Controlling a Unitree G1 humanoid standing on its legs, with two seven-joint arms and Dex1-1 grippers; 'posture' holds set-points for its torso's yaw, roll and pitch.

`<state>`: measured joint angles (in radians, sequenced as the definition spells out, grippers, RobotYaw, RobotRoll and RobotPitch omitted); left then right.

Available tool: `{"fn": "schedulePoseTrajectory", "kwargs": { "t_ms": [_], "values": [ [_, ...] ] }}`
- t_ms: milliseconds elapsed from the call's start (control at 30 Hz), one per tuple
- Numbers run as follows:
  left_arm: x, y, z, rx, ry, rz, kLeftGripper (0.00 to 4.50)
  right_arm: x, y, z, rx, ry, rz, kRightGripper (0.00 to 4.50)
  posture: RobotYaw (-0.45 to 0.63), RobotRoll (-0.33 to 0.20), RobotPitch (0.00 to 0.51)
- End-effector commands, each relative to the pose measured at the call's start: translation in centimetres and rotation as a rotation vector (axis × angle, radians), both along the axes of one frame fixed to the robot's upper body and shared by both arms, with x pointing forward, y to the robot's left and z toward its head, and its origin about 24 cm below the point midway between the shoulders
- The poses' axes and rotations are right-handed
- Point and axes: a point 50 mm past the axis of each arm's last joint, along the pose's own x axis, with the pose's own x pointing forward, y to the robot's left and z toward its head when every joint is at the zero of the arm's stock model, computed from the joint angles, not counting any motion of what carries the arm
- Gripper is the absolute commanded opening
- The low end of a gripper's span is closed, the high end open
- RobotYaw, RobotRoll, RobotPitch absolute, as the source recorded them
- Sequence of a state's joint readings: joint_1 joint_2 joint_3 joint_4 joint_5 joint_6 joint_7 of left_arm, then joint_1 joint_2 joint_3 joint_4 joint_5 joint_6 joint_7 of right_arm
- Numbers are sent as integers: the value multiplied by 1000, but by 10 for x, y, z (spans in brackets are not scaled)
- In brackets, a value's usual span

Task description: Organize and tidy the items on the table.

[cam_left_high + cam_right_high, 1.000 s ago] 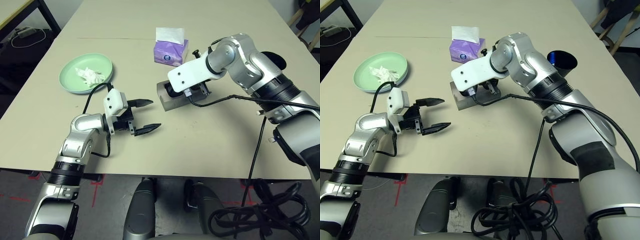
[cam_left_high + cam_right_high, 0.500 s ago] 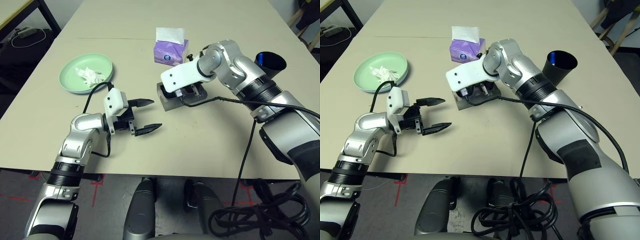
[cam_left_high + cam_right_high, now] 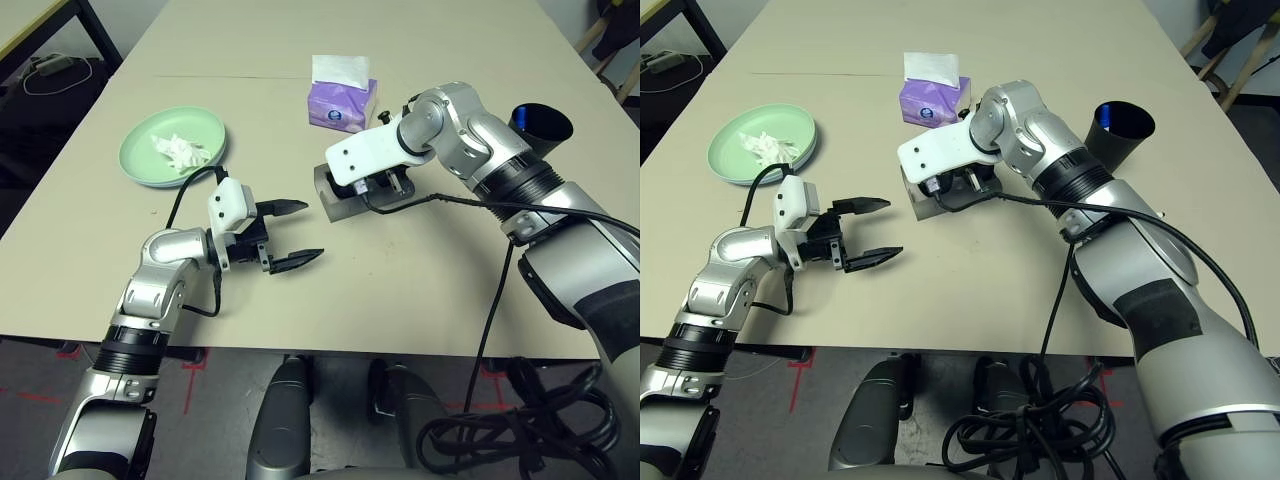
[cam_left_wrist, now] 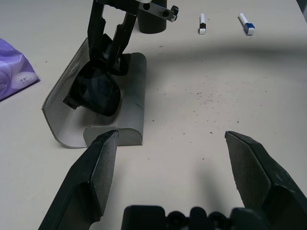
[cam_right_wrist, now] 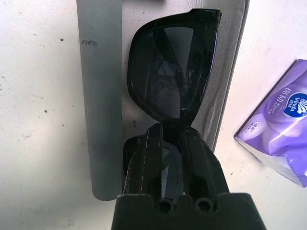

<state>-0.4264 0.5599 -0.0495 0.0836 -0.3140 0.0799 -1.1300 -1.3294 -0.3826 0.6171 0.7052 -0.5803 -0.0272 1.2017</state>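
While the right gripper [image 5: 169, 143] pinches the sunglasses [image 5: 172, 67] at the bridge, they lie in the open grey case [image 3: 338, 200] mid-table, long axis along the case. The tissue box [image 3: 342, 104] sits at 12 o'clock of it. The left gripper [image 3: 292, 234] hangs spread, empty, at 8 o'clock.

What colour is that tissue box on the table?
Purple tissue box, white tissue poking out; clearest in the left eye view.

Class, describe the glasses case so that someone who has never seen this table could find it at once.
Start at the beige table and find the purple tissue box near its middle. Just in front of it, towards the robot, lies the case: a grey oblong shell, lying open, with black sunglasses inside. Nothing else lying on the table is grey.
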Motion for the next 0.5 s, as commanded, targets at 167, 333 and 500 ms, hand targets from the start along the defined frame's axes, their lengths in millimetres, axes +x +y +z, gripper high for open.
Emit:
{"fn": "schedulePoseTrajectory", "kwargs": {
  "t_ms": [167, 333, 500],
  "values": [
    [-2, 0, 1, 8, -4, -7, 4500, -3, 1, 3, 1, 21, 18, 421, 267, 0, 177],
    [-2, 0, 0, 9, -3, -7, 4500, -4, 2, 1, -3, 32, 22, 421, 268, 0, 177],
    [-2, 0, 0, 10, -4, -6, 4500, -4, 2, 0, 1, 38, 28, 421, 269, 0, 176]
  ]
}}
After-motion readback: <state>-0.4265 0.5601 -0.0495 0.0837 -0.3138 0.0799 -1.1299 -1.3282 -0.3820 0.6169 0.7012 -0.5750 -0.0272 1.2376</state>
